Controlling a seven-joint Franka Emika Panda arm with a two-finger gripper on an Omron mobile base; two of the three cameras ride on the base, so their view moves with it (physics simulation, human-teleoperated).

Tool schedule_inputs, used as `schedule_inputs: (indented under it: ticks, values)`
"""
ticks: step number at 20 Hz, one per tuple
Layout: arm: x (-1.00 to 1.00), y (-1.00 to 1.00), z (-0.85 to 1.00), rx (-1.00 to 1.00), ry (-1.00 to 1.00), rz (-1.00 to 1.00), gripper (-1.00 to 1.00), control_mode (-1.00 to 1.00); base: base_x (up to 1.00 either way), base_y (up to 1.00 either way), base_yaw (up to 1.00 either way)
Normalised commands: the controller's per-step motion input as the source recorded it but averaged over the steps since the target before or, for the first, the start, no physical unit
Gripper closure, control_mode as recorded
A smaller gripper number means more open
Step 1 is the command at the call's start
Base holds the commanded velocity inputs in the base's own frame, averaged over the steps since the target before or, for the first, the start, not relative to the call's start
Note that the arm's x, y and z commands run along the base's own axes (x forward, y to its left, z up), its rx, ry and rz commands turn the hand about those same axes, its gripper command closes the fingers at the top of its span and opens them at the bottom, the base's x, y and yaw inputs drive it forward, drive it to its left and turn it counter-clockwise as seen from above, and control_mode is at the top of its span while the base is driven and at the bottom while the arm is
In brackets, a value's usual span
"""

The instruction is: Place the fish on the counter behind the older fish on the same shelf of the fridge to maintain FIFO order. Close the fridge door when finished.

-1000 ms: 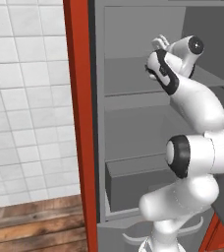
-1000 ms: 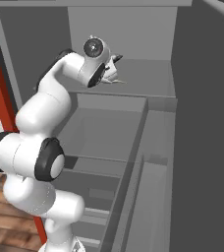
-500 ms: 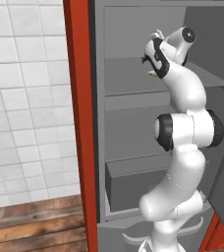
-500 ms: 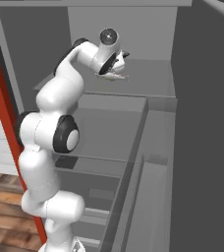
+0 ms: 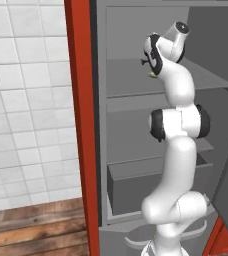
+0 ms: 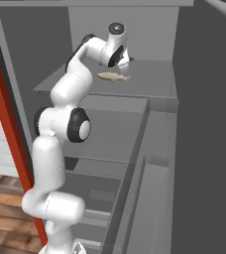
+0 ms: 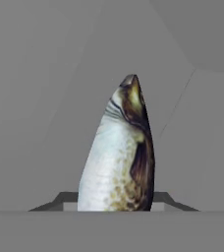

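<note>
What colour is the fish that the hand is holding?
The fish is whitish with a dark brown back and speckles, best seen in the hand view.

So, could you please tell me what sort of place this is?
Probably a kitchen: an open grey fridge cased in red panels, its flat grey shelf below a pale fish in the claw, beside a white-tiled wall over a wood floor.

Pale fish (image 6: 114,76) is held over fridge shelf (image 6: 154,79)

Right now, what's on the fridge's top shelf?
The only fish seen there is the pale, dark-backed one just below the claw, which is shut on it. The arm hides part of the shelf's middle.
</note>
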Motion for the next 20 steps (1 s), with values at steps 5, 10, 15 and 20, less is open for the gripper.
schedule_inputs:
  ticks: [5, 10, 15, 20]
  values:
    - [0.46, 0.00, -0.32, 0.00, 0.14, 0.00, 1.00, -1.00, 0.00, 0.00, 0.00]
    - [0.38, 0.00, -0.30, 0.00, 0.11, 0.00, 1.00, -1.00, 0.00, 0.00, 0.00]
    - [0.07, 0.00, -0.42, -0.01, 0.01, 0.00, -1.00, -1.00, 0.00, 0.00, 0.00]
    - [-0.12, 0.01, -0.71, -0.01, -0.12, 0.00, -1.00, -1.00, 0.00, 0.00, 0.00]
